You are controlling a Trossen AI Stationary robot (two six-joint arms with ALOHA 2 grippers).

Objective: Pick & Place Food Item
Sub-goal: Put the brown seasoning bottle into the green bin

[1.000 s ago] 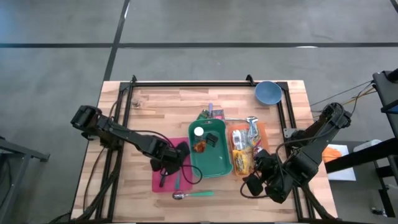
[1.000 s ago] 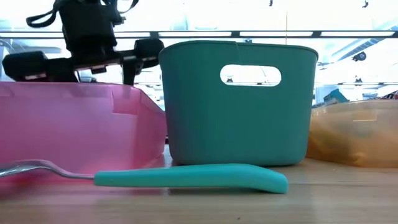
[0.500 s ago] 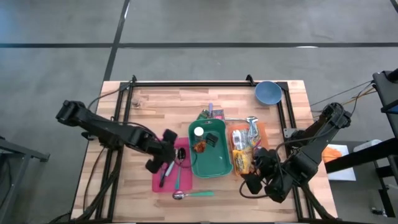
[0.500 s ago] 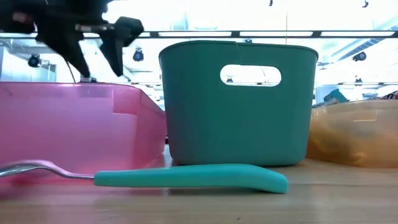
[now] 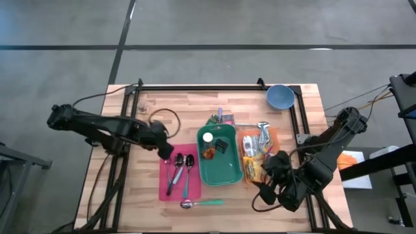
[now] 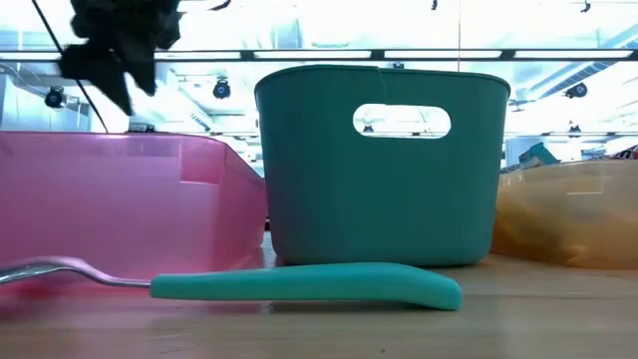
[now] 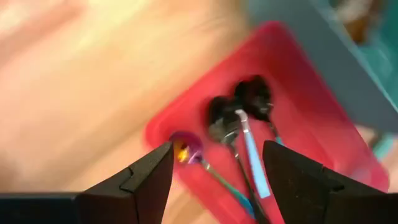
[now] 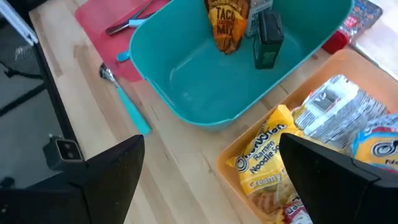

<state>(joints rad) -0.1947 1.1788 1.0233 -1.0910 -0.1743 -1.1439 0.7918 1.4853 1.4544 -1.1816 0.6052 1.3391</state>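
Food packets (image 5: pixel 255 159) sit in the orange tray (image 5: pixel 275 138) toward the right edge of the bench (image 5: pixel 195 110), and from my seat I can see that neither arm has hold of one. My left end effector (image 5: pixel 164 149) hangs just above the far left corner of the pink tray (image 5: pixel 166 190), fingers (image 7: pixel 134 180) parted and empty; its wrist camera looks down past them at the spoons (image 7: pixel 239 118) lying in that tray. My right end effector (image 5: pixel 268 185) waits at the near right corner of the bench, beside the orange tray, its fingers (image 8: pixel 99 183) spread wide with nothing between them. Through its wrist camera I make out the teal bin (image 8: pixel 205 99) with a taco seasoning packet (image 8: pixel 225 23) and a small dark box (image 8: pixel 267 36) leaning at its far end, and just beside the bin the orange tray holding a yellow noodle soup packet (image 8: pixel 267 158) and other wrapped packs. From above, the teal bin (image 5: pixel 220 156) stands between the pink tray and the orange tray, near the middle of the bench, and a white round lid or cup (image 5: pixel 207 137) shows at its far left corner. A teal-handled spoon (image 5: pixel 201 203) lies on the wood along the near edge, in front of the pink tray and the bin. A blue bowl (image 5: pixel 279 96) rests at the far right corner of the bench. Some small items (image 5: pixel 221 118) lie just behind the bin, too small for me to identify.
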